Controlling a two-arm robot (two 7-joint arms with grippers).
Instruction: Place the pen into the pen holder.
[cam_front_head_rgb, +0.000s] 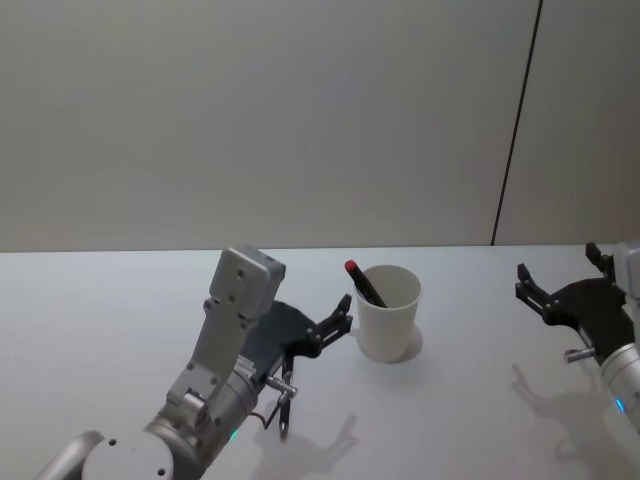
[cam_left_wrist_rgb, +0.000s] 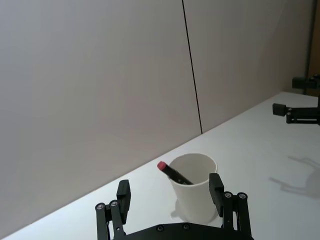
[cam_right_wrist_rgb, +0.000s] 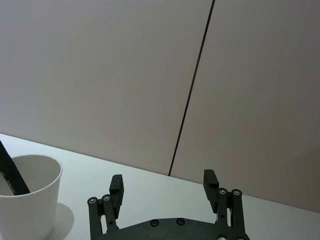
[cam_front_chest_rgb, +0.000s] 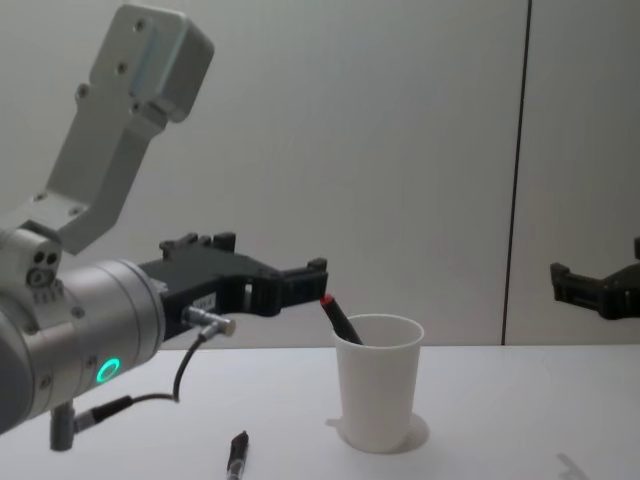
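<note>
A bare, lab-like test room: a plain white table (cam_front_head_rgb: 100, 300) against blank grey wall panels (cam_front_head_rgb: 250, 120).

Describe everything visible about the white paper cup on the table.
The white paper cup is plain, tapered, with a rolled rim. It stands upright on the white table. A black pen with a red end leans inside, resting on the rim, red end sticking out. The open left gripper is close beside it, apparently not touching.

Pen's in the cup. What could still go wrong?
1. The left gripper sits close beside the pen, whose red end sticks out; retreating could clip it.
2. The pen leans on the rim of the paper pen holder; a nudge might tip it.
The right gripper idles far right.
</note>
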